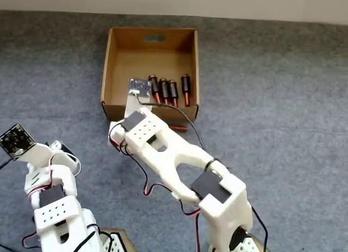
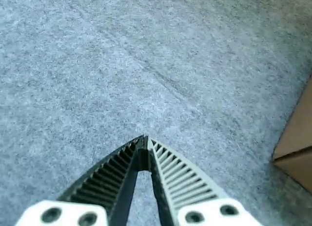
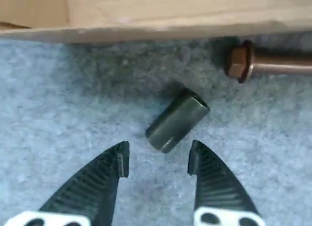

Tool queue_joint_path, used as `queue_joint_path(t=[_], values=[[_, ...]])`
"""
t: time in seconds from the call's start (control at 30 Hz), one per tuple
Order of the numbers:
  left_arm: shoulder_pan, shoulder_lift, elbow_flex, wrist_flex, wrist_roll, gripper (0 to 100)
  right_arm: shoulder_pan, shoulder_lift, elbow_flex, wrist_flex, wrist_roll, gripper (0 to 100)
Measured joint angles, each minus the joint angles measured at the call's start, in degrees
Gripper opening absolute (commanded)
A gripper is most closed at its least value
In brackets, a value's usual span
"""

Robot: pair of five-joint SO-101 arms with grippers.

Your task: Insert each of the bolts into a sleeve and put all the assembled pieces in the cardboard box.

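A short dark sleeve [image 3: 178, 120] lies tilted on the grey carpet just in front of the cardboard box's wall [image 3: 156, 14]. My right gripper [image 3: 158, 158] is open, its fingertips just short of the sleeve's near end. A copper-coloured bolt [image 3: 263, 63] lies loose beside the sleeve along the box wall, and it shows by the front of the box as the same bolt [image 1: 178, 128]. Several assembled pieces [image 1: 168, 90] lie side by side inside the cardboard box [image 1: 111, 56]. My left gripper [image 2: 145, 141] is shut over bare carpet with nothing in it.
The right arm [image 1: 163, 149] stretches from the near edge to the box's front wall. The left arm [image 1: 49, 176] is folded at the near left. A corner of the box [image 2: 297, 148] shows beside the left gripper. Grey carpet surrounds the box.
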Motion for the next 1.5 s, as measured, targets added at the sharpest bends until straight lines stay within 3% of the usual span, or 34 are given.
queue_joint_path(t=[0.5, 0.57, 0.63, 0.8, 1.03, 1.27, 1.5], values=[[0.0, 0.0, 0.0, 0.0, 0.0, 2, 4.04, 5.1, 0.0, -8.26, -0.44, 18.9], [0.0, 0.0, 0.0, 0.0, 0.0, 2, 4.22, 6.15, -0.09, -8.44, -0.44, 13.5], [0.0, 0.0, 0.0, 0.0, 0.0, 2, 4.75, 7.38, -0.09, -8.44, -0.44, 1.2], [0.0, 0.0, 0.0, 0.0, 0.0, 2, 7.3, 8.88, 0.0, -7.82, 0.26, 0.6], [0.0, 0.0, 0.0, 0.0, 0.0, 2, 7.47, 2.99, 1.49, -2.9, 9.49, 0.6], [0.0, 0.0, 0.0, 0.0, 0.0, 2, 7.91, -13.89, 18.29, -1.93, 22.59, 0.6], [0.62, 0.0, 0.0, 0.0, 0.0, 2, 19.34, -32.62, 35.16, -1.93, 38.33, 0.6]])
